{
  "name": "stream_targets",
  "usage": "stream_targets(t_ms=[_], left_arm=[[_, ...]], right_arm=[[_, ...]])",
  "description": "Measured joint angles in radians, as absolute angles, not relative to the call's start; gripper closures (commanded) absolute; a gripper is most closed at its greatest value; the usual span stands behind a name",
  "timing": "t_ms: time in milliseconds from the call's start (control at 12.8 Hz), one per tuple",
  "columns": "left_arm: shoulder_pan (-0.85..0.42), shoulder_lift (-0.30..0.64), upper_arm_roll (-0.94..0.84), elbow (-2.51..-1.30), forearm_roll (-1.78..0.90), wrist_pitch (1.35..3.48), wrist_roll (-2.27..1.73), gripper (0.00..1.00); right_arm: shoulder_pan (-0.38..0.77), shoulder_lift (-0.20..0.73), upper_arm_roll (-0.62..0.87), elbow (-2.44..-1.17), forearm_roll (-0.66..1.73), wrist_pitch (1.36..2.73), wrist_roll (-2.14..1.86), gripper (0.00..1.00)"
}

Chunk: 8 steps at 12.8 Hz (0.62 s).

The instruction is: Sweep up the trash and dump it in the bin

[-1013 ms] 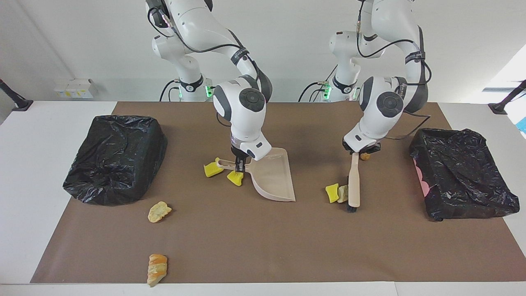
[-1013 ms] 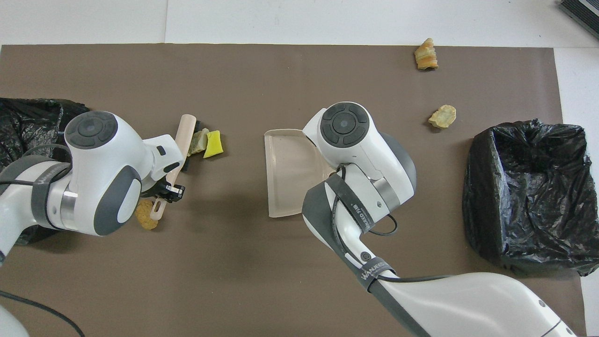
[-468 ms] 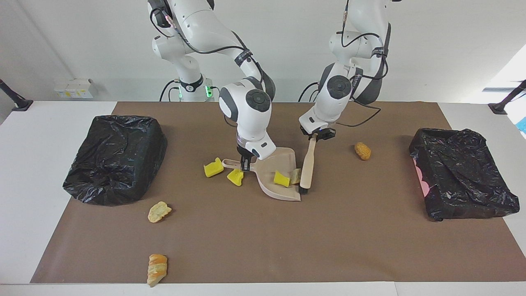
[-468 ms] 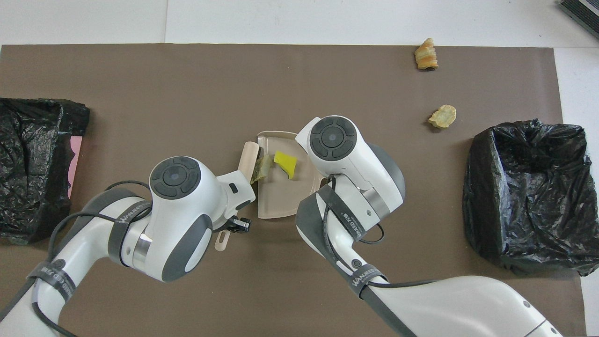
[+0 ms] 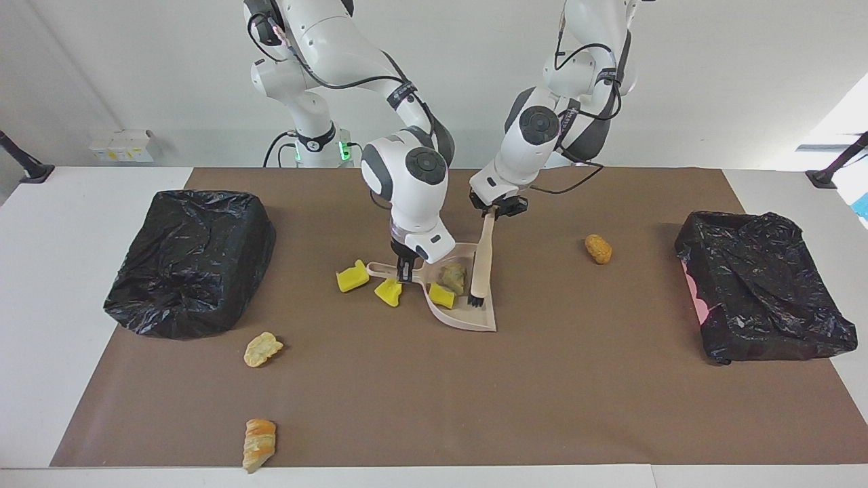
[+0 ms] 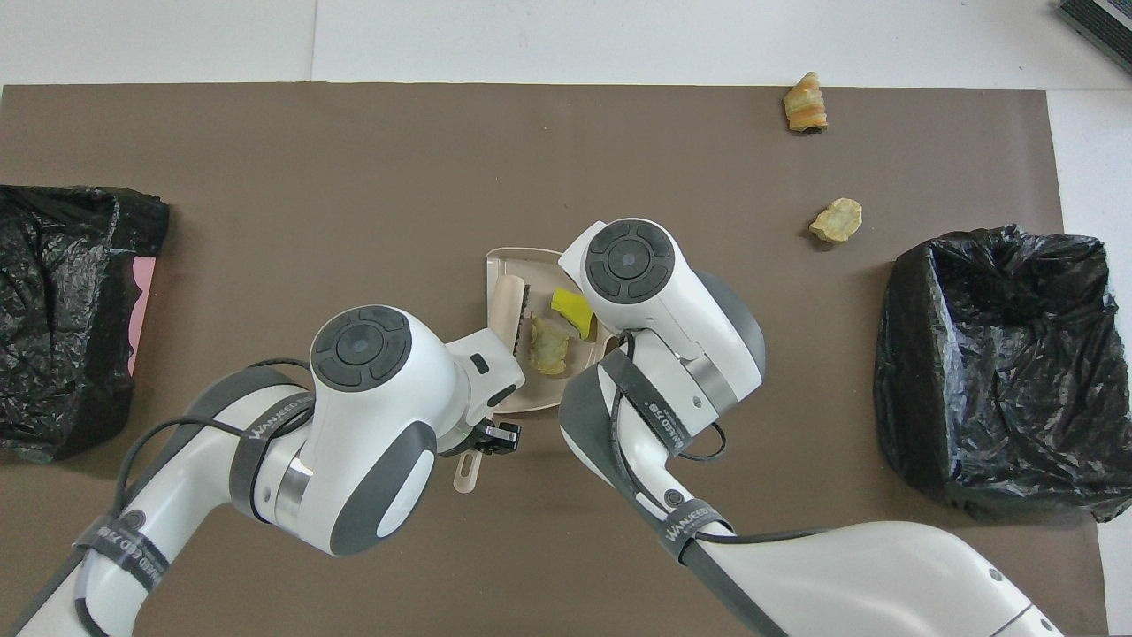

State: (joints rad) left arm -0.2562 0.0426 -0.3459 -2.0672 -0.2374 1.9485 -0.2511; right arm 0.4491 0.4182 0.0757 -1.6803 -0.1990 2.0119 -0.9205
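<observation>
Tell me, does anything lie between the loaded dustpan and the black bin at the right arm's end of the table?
Two yellow chunks lie beside the dustpan handle, toward that bin. Lifted, the dustpan should pass over them.

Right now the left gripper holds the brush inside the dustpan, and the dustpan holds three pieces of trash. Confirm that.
Not quite: the count is wrong. The overhead view shows two pieces in the dustpan, a yellow chunk and a tan lump, not three. The rest stands: the left gripper holds the brush inside the dustpan.
</observation>
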Motion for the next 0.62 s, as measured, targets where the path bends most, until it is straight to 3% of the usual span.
stream_targets(t_ms=[234, 623], left_arm=[[-0.224, -0.018, -0.325, -2.035, -0.246, 1.809, -0.315, 1.00], [-0.188, -0.084, -0.299, -2.095, -0.121, 1.654, -0.600, 1.00]], right_arm=[[0.448, 0.418, 0.076, -1.679, -0.199, 2.012, -0.934, 1.00], [0.452, 0.415, 0.076, -1.678, -0.199, 2.011, -0.975, 1.00]])
